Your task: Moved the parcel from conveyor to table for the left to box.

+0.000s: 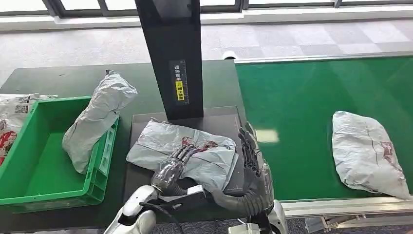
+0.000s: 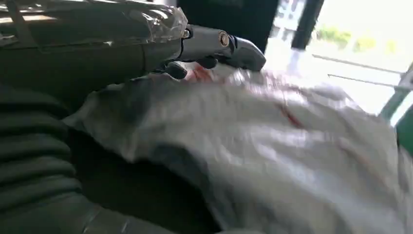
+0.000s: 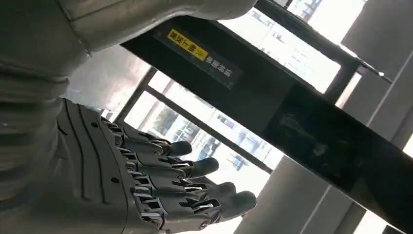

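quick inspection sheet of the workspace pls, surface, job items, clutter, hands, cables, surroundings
surface: dark table with a black scale plate under a black post; green conveyor on the right.
job's things: grey parcel lies on the plate; another parcel on the conveyor; green box with a parcel leaning over its rim.
clutter: printed bags left of the box.
hands: left hand rests on the plate's parcel; right hand open beside it.
cables: black cable at the left wrist.
surroundings: tiled floor, windows.
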`<action>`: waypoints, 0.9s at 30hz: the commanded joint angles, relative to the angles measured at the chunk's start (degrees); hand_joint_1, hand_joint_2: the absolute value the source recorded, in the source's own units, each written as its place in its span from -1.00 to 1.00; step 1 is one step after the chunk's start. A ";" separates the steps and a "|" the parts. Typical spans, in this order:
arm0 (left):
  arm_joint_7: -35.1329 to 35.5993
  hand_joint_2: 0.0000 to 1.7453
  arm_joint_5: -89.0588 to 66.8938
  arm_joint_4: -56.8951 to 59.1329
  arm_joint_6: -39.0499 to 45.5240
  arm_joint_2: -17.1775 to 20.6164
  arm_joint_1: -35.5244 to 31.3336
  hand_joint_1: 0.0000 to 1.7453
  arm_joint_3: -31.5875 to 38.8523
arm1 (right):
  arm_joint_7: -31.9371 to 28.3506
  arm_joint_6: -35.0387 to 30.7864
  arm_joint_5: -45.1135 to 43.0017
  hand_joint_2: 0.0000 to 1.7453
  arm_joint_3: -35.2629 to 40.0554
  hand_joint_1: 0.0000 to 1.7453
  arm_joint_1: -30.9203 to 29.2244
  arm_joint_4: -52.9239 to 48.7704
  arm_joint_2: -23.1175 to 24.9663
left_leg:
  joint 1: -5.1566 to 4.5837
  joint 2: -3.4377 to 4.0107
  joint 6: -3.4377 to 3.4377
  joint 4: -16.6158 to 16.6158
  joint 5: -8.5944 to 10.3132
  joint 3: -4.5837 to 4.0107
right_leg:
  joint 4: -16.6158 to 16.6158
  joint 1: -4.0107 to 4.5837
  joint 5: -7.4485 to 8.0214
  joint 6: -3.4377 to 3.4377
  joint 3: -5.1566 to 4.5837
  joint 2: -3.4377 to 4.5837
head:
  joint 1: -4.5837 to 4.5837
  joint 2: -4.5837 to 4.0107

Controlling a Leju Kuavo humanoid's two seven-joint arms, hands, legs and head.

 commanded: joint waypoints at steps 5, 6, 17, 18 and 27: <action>-1.15 1.00 -3.98 21.39 -0.38 -1.27 -8.31 -1.00 -8.08 | 0.04 0.25 -0.61 1.00 1.03 -1.00 -2.44 1.19 -0.25 | 0.01 -0.14 0.00 -0.06 0.02 0.09 | -0.05 0.01 0.00 -0.03 0.17 -0.11 | 0.00 0.00; -1.15 1.00 -3.98 21.39 -0.38 -1.27 -8.31 -1.00 -8.08 | 0.04 0.25 -0.61 1.00 1.03 -1.00 -2.44 1.19 -0.25 | 0.01 -0.12 0.01 -0.14 0.06 0.12 | -0.14 0.02 0.05 -0.05 0.20 -0.11 | 0.00 0.00; -1.15 1.00 -3.98 21.39 -0.38 -1.27 -8.31 -1.00 -8.08 | 0.04 0.25 -0.61 1.00 1.03 -1.00 -2.44 1.19 -0.25 | -0.01 -0.03 0.08 -0.06 0.03 -0.34 | -0.13 -0.01 0.04 0.01 0.25 -0.07 | -0.02 0.00; -1.15 1.00 -3.98 21.39 -0.38 -1.27 -8.31 -1.00 -8.08 | 0.04 0.25 -0.61 1.00 1.03 -1.00 -2.44 1.19 -0.25 | -0.03 -0.05 0.08 -0.05 0.02 -0.30 | -0.10 -0.03 0.03 0.01 0.29 -0.09 | -0.02 0.00; -1.15 1.00 -3.98 21.39 -0.38 -1.27 -8.31 -1.00 -8.08 | 0.04 0.25 -0.61 1.00 1.03 -1.00 -2.44 1.19 -0.25 | -0.01 -0.03 0.08 -0.04 0.05 -0.27 | -0.11 -0.02 0.07 0.01 0.32 -0.06 | -0.02 0.00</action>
